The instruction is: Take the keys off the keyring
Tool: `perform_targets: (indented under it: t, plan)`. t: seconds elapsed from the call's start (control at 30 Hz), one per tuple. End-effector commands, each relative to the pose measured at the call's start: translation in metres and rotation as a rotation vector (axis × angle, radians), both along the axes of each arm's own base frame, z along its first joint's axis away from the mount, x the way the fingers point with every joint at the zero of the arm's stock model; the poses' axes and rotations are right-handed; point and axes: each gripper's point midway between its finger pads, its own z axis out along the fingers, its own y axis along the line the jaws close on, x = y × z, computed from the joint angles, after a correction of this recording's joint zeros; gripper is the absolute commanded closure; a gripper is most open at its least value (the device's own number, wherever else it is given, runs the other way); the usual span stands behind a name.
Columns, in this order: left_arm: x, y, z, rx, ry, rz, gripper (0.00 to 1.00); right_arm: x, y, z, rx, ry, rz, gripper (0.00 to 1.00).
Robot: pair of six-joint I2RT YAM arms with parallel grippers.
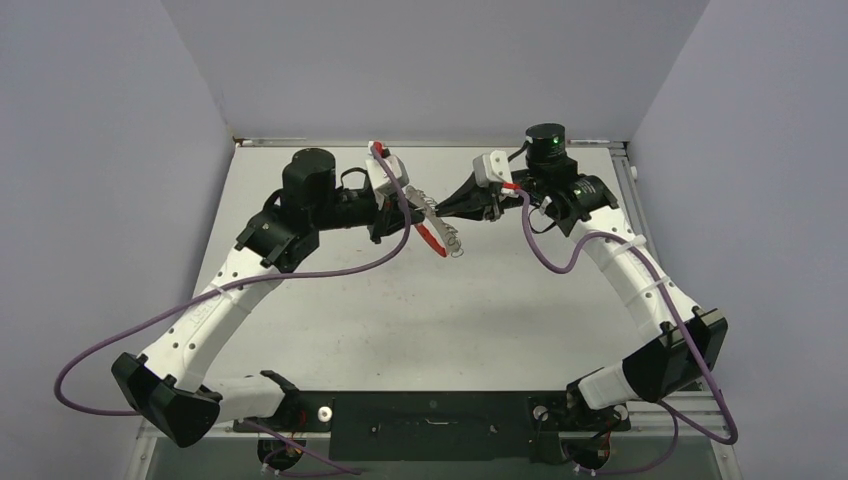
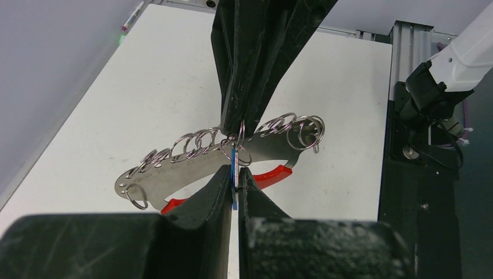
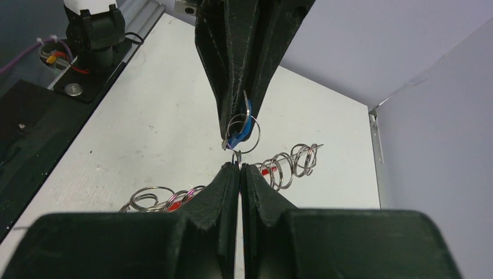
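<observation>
Two grippers met tip to tip over the far middle of the table, with the keyring between them. It was a curved band with a row of wire loops on one edge. It looked silver with a red grip, both from the top and in the left wrist view. Only the wrist views showed the grips. The left gripper was squeezed tight on one blue key. The right gripper pinched one loop. I counted one keyring and one key. The loops were too bunched to count.
</observation>
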Motion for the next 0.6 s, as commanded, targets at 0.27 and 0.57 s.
perform_targets:
  t: [0.27, 0.57]
  plan:
    - [0.007, 0.001, 0.031, -0.073, 0.145, 0.104, 1.0, 0.028, -0.008, -0.013, -0.043, -0.003, -0.087, 0.62]
    - [0.017, 0.004, 0.014, -0.149, 0.413, 0.24, 1.0, 0.049, -0.026, 0.006, -0.013, 0.134, -0.326, 0.43]
